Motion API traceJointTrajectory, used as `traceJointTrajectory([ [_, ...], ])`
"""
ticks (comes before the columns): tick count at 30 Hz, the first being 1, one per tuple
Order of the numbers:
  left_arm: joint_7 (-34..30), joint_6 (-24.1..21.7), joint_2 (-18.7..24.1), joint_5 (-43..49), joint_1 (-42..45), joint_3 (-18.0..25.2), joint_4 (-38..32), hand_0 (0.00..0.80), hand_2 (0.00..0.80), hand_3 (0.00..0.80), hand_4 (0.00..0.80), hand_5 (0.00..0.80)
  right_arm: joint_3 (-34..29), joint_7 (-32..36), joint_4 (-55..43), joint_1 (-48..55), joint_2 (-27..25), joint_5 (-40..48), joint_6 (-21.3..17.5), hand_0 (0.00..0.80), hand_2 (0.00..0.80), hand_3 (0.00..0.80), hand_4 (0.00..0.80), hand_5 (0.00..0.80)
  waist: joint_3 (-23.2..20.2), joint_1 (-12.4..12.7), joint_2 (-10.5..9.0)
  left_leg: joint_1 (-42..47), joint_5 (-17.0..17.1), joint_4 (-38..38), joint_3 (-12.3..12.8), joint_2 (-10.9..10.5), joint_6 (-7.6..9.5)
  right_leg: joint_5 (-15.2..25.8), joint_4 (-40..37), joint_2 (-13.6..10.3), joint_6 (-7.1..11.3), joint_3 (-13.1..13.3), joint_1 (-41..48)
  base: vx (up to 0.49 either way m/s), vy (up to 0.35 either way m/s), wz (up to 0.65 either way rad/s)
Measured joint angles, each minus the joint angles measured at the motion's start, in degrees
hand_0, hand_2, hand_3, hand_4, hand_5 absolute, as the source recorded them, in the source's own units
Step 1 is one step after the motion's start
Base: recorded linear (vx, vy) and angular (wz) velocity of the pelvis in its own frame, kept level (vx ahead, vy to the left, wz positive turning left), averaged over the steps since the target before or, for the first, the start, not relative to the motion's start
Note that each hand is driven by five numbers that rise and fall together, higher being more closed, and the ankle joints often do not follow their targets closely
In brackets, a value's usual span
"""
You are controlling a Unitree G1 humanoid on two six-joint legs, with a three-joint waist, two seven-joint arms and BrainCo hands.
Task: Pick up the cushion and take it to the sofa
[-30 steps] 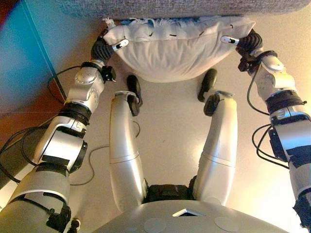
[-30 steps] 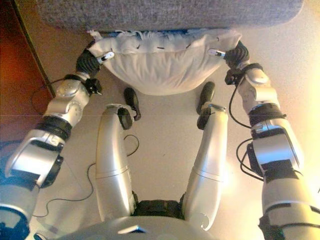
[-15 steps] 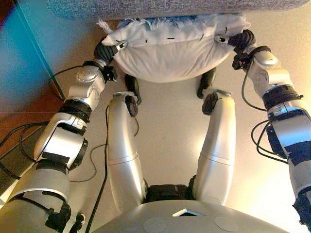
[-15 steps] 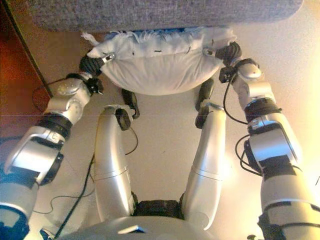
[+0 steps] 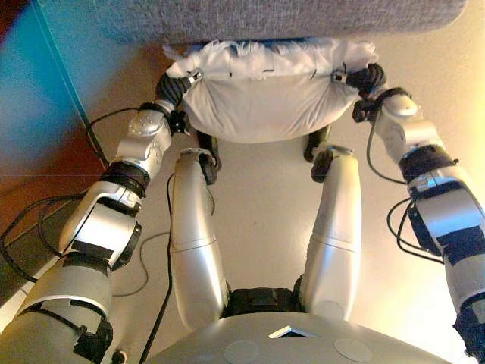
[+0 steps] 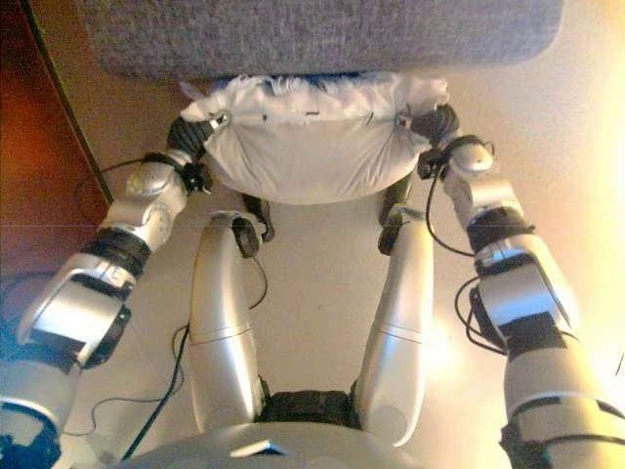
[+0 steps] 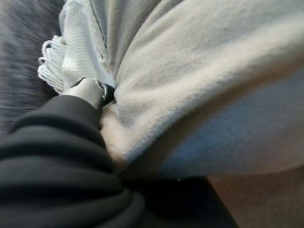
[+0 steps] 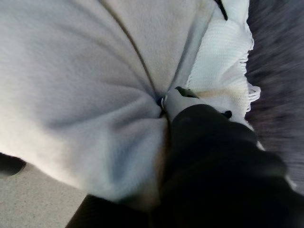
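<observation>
Left robot hand [image 5: 179, 85] and right robot hand [image 5: 364, 77] pinch opposite ends of the soft white fringed cushion [image 5: 267, 102] so it hangs level (clear of the floor) at the grey fabric sofa [image 5: 280, 17] edge.

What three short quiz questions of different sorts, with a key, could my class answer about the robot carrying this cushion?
1. True or false: the white fringed fabric cushion lies on the floor.
2. Which grips it? A) left robot hand only B) right robot hand only C) both
3. Fill in: the cushion's far edge is right by the grey textured fabric ____.

Key: 1 false, it hangs between the hands, clear of the beige floor. 2 C, one at each end. 3 sofa.
</observation>
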Motion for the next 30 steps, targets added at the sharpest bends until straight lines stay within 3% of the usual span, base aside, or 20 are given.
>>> traceJointTrajectory([
  [3, 0.26, -0.88, -0.61, -0.01, 4.19, 2.44, -3.14, 0.800, 0.800, 0.800, 0.800, 0.800, -2.13, -1.37, -4.42, 5.70, 0.91, 0.01, -1.15, 0.800, 0.800, 0.800, 0.800, 0.800, 0.14, 0.02, -0.65, 6.33, 1.30, -5.67, 0.86, -0.08, -0.10, 1.32, -5.60, 0.09, 0.12, -1.03, 6.43, 0.109, -0.075, 0.03],
  [12, -1.42, -2.07, -1.98, 1.17, 18.35, 9.92, -13.29, 0.800, 0.800, 0.800, 0.800, 0.800, -8.82, -1.73, -17.87, 25.58, 7.09, 0.55, -4.53, 0.800, 0.800, 0.800, 0.800, 0.800, -0.14, 0.28, -2.67, 36.25, 10.51, -32.68, 1.18, -2.11, -2.80, 3.01, -23.54, -0.58, 0.40, -6.98, 35.48, 0.138, -0.062, 0.28],
  [19, -1.23, -1.09, -3.12, 1.87, 21.83, 13.58, -17.82, 0.800, 0.800, 0.800, 0.800, 0.800, -11.36, -0.33, -22.28, 27.06, 7.20, 1.15, -2.85, 0.800, 0.800, 0.800, 0.800, 0.800, -1.08, 0.98, -3.54, 46.18, 12.19, -39.02, 1.59, -2.48, -3.34, 3.73, -28.10, 0.14, 0.37, -7.53, 44.14, 0.104, 0.000, -0.05],
  [22, -0.50, 0.49, -5.09, 2.28, 26.17, 14.87, -20.18, 0.800, 0.800, 0.800, 0.800, 0.800, -11.95, -1.33, -24.66, 28.67, 6.86, -0.23, 0.33, 0.800, 0.800, 0.800, 0.800, 0.800, -1.64, 3.02, -3.71, 53.84, 10.84, -41.95, -2.31, -3.98, -3.84, 5.78, -33.19, 0.96, 1.14, -5.35, 50.56, 0.220, 0.076, -0.43],
  [24, -0.50, 1.66, -5.41, 2.35, 27.27, 16.25, -20.52, 0.800, 0.800, 0.800, 0.800, 0.800, -12.52, -1.35, -28.06, 30.58, 7.03, -1.27, 0.73, 0.800, 0.800, 0.800, 0.800, 0.800, -2.24, 3.20, -3.79, 57.02, 10.61, -43.36, -1.17, -3.77, -3.30, 7.28, -36.84, 0.93, 1.53, -5.26, 54.85, 0.248, 0.059, -0.22],
  [30, -2.53, 3.89, -5.77, 2.33, 36.08, 18.83, -25.67, 0.800, 0.800, 0.800, 0.800, 0.800, -14.96, -1.31, -32.74, 42.01, 13.80, 3.20, 3.92, 0.800, 0.800, 0.800, 0.800, 0.800, -13.96, 3.39, -5.04, 64.86, 10.48, -48.56, -0.58, -4.21, -2.81, 9.82, -46.99, 0.78, 2.57, -7.10, 65.51, 0.199, 0.053, 0.03],
])
